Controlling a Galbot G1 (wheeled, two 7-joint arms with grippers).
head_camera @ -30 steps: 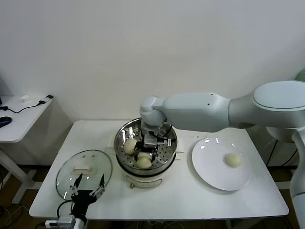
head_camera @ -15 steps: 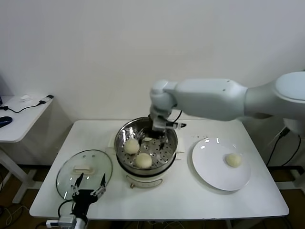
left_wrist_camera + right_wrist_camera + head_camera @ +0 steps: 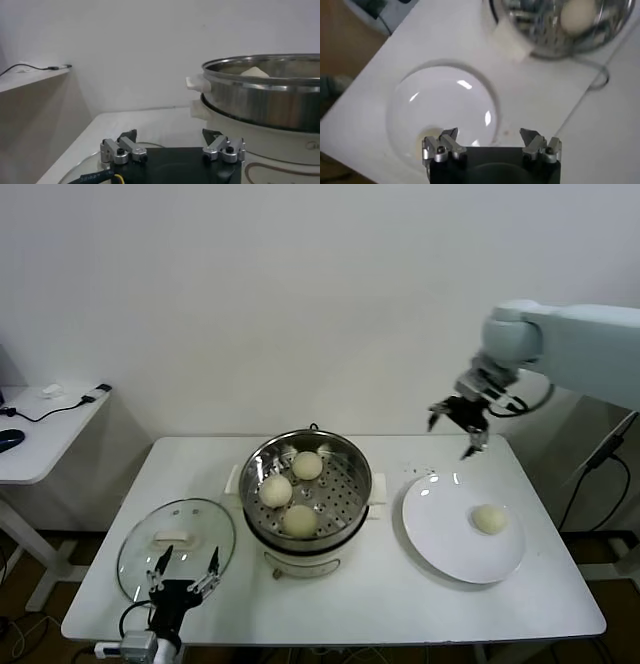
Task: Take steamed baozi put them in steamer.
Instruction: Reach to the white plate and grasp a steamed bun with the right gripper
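Note:
The steel steamer (image 3: pixel 306 529) stands mid-table on its cream base and holds three cream-white baozi: one at the back (image 3: pixel 307 465), one at the left (image 3: pixel 276 489), one at the front (image 3: pixel 300 520). A fourth baozi (image 3: pixel 488 519) lies on the white plate (image 3: pixel 445 544) at the right. My right gripper (image 3: pixel 458 427) is open and empty, held high above the plate's far edge. In the right wrist view the plate (image 3: pixel 440 107) lies below the gripper (image 3: pixel 490 135), with the steamer (image 3: pixel 555 30) beyond it. My left gripper (image 3: pixel 183 566) is open, parked over the glass lid.
A round glass lid (image 3: pixel 176 546) with a white handle lies at the front left of the white table (image 3: pixel 400 604). A side table (image 3: pixel 40 434) with cables stands farther left. The left wrist view shows the steamer's wall (image 3: pixel 265 100) close by.
My right gripper has let go of a baozi in the steamer, risen out of it and swung right to above the plate's far edge. Three baozi now show uncovered in the steamer.

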